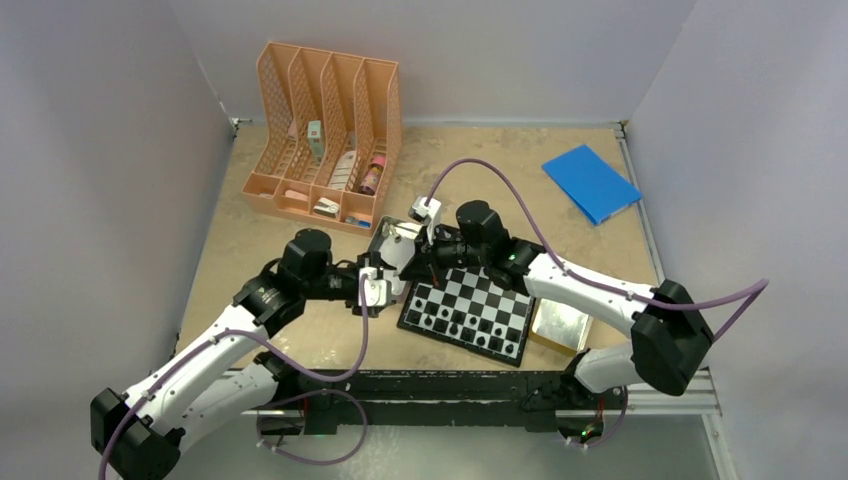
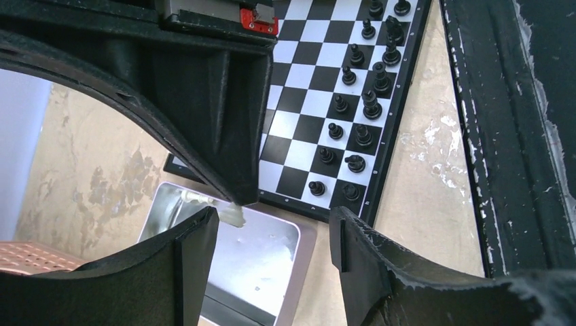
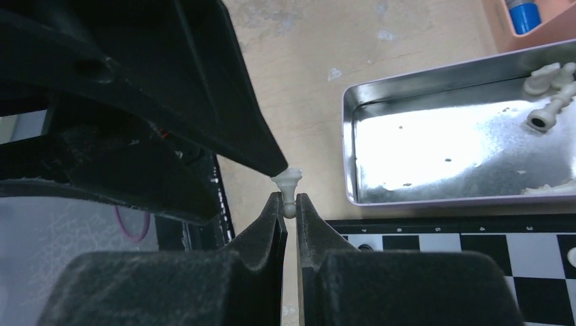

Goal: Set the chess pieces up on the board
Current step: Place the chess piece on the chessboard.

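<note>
Tin (image 3: 348, 149) at the upper right of the right wrist view, open and shiny, holds loose pale pieces (image 3: 543, 119). My right fingers (image 3: 275, 221) are clamped on a pale chess piece (image 3: 291, 183) at lower centre, its head poking past the tips, over the tan worktop (image 3: 306, 75). At lower right the board (image 3: 421, 225) shows small pale characters on its rim, one reading 4. My left fingers (image 2: 193, 255) stand apart over the tin. In the left wrist view, black pieces (image 2: 365, 135) fill two rows along the board's right edge.
</note>
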Robot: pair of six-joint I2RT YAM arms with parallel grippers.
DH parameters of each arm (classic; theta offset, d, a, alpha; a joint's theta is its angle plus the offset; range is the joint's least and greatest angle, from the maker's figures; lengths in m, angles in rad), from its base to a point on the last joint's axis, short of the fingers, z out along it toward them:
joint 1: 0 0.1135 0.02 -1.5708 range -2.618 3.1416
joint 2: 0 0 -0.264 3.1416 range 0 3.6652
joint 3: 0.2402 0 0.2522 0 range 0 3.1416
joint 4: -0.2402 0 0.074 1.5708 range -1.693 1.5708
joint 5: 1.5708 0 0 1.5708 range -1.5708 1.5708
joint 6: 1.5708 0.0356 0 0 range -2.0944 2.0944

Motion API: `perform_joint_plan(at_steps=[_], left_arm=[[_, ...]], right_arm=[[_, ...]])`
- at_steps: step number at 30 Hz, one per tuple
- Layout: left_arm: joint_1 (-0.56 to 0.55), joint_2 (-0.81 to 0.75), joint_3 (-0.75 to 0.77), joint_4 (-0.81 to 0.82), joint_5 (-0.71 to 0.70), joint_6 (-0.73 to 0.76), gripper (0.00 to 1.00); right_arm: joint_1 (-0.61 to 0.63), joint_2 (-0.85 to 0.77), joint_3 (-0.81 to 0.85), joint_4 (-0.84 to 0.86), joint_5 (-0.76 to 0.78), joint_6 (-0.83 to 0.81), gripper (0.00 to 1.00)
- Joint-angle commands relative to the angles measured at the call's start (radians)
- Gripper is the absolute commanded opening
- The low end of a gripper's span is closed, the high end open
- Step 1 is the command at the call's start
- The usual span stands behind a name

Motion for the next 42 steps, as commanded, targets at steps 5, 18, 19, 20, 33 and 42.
perform_joint_plan(at_steps=[5, 18, 19, 20, 33, 42], left_arm=[[-0.004, -0.010, 0.043, 0.013, 0.010, 0.083, 0.59], [-0.004, -0.008, 0.047, 0.028, 0.065, 0.046, 0.32], [-0.005, -0.008, 0.048, 0.027, 0.075, 0.042, 0.29], [-0.004, -0.010, 0.047, 0.028, 0.084, 0.037, 0.26], [-0.004, -0.043, 0.021, 0.032, 0.162, 0.064, 0.38], [-0.005, 0.004, 0.051, 0.011, 0.160, 0.071, 0.38]], right_arm=[[0.000, -0.039, -0.010, 0.030, -0.122, 0.012, 0.02], [0.000, -0.089, -0.031, 0.050, -0.168, 0.045, 0.03], [-0.001, -0.095, -0.032, 0.050, -0.170, 0.049, 0.03], [0.000, -0.101, -0.034, 0.050, -0.170, 0.053, 0.03], [0.000, -0.102, -0.054, 0.050, -0.200, 0.063, 0.05], [0.000, -0.077, -0.023, 0.063, -0.232, 0.072, 0.05]])
